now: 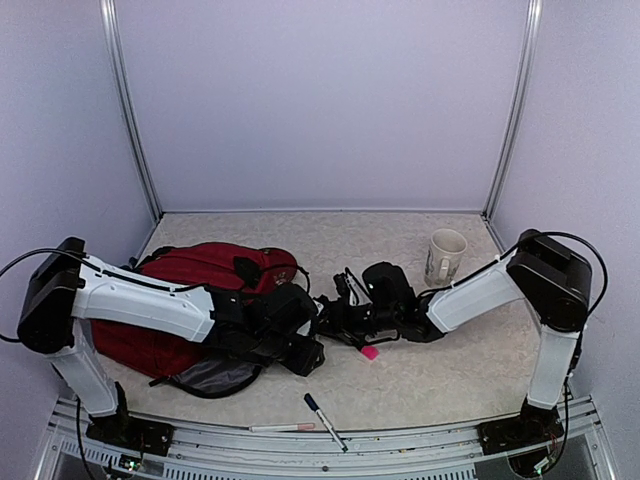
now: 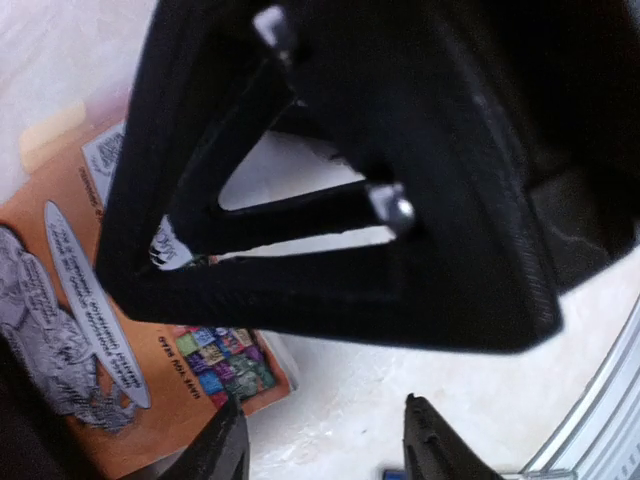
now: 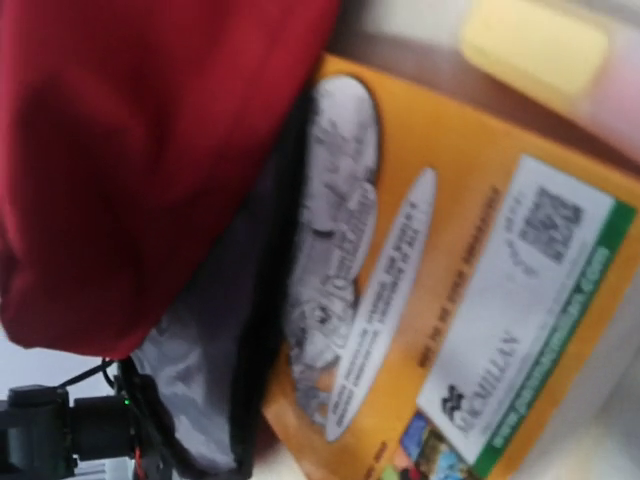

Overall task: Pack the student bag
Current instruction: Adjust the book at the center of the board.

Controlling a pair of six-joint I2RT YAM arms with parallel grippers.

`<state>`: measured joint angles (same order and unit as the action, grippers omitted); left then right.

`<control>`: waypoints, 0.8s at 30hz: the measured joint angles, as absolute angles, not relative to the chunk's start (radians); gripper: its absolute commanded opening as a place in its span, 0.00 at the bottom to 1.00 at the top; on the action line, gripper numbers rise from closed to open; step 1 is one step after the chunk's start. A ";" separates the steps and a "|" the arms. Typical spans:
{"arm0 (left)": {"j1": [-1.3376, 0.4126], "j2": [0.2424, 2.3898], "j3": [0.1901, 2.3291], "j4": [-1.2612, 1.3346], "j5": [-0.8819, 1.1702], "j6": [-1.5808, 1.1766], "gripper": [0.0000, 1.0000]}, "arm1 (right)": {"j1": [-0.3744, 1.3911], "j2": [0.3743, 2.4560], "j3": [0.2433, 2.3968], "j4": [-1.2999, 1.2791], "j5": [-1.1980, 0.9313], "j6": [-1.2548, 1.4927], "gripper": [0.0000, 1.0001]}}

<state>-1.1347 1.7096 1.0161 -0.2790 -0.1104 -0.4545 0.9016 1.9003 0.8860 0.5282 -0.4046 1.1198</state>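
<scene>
Orange book (image 3: 440,160) noses into the student bag's (image 3: 130,150) grey mouth, leftward — left gripper (image 2: 325,440) spread, empty; right gripper's (image 1: 345,300) hold unclear

Plain lilac walls (image 1: 320,100); aluminium corner posts (image 1: 130,110); speckled beige tabletop (image 1: 460,375)

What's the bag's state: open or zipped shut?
Open. The student bag shows its grey lining folded out at the near side; the right wrist view shows lining at its mouth beside an orange book.

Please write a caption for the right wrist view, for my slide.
Orange book lying at the grey-lined opening of the dark red student bag.
</scene>
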 measured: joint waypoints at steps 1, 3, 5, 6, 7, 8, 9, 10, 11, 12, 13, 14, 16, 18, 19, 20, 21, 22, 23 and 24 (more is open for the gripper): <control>-1.144 1.703 1.039 -0.321 -0.135 -0.436 0.56 | 0.899 1.892 0.885 0.526 -0.399 1.114 0.43; -1.133 1.690 1.063 -0.393 -0.176 -0.416 0.60 | 0.891 1.873 0.889 0.497 -0.377 1.076 0.50; -1.106 1.684 1.065 -0.469 -0.218 -0.391 0.66 | 0.878 1.869 0.929 0.414 -0.358 1.008 0.55; -1.100 1.684 1.064 -0.496 -0.235 -0.384 0.68 | 0.870 1.875 0.981 0.337 -0.350 0.956 0.58; -1.099 1.688 1.062 -0.538 -0.260 -0.373 0.71 | 0.866 1.884 1.028 0.288 -0.343 0.916 0.59; -1.106 1.693 1.062 -0.564 -0.276 -0.362 0.74 | 0.861 1.900 1.098 0.222 -0.334 0.861 0.60; -1.116 1.700 1.063 -0.583 -0.295 -0.353 0.75 | 0.860 1.916 1.153 0.183 -0.324 0.820 0.60; -1.129 1.711 1.066 -0.606 -0.318 -0.340 0.75 | 0.855 1.937 1.224 0.136 -0.318 0.770 0.61; -1.141 1.730 1.075 -0.629 -0.346 -0.330 0.75 | 0.852 1.956 1.274 0.104 -0.314 0.733 0.60; -1.152 1.760 1.091 -0.651 -0.379 -0.319 0.75 | 0.849 1.980 1.332 0.063 -0.310 0.690 0.60; -1.160 1.789 1.107 -0.666 -0.404 -0.308 0.75 | 0.847 2.003 1.378 0.026 -0.309 0.651 0.59; -1.168 1.827 1.130 -0.686 -0.433 -0.297 0.75 | 0.847 2.024 1.411 -0.006 -0.309 0.622 0.58; -1.178 1.879 1.177 -0.712 -0.482 -0.276 0.75 | 0.846 2.069 1.466 -0.073 -0.317 0.563 0.52; -1.183 1.900 1.202 -0.717 -0.509 -0.250 0.74 | 0.844 2.109 1.495 -0.124 -0.343 0.516 0.47; -1.184 1.906 1.203 -0.720 -0.519 -0.241 0.73 | 0.843 2.128 1.504 -0.144 -0.359 0.496 0.44; -1.185 1.906 1.203 -0.723 -0.525 -0.228 0.70 | 0.842 2.143 1.511 -0.160 -0.373 0.481 0.42; -1.186 1.907 1.203 -0.728 -0.531 -0.215 0.68 | 0.841 2.160 1.517 -0.181 -0.390 0.466 0.40; -1.185 1.907 1.203 -0.731 -0.532 -0.201 0.65 | 0.841 2.172 1.522 -0.199 -0.400 0.453 0.38; -1.185 1.907 1.202 -0.733 -0.532 -0.189 0.63 | 0.841 2.178 1.525 -0.200 -0.405 0.439 0.38; -1.185 1.908 1.201 -0.735 -0.533 -0.178 0.62 | 0.840 2.182 1.533 -0.209 -0.408 0.429 0.38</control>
<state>-1.1854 1.9076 1.2007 -0.7345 -0.5327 -0.1780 0.8402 2.1822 1.5330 -0.2089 -0.4084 0.4294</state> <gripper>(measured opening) 0.660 0.390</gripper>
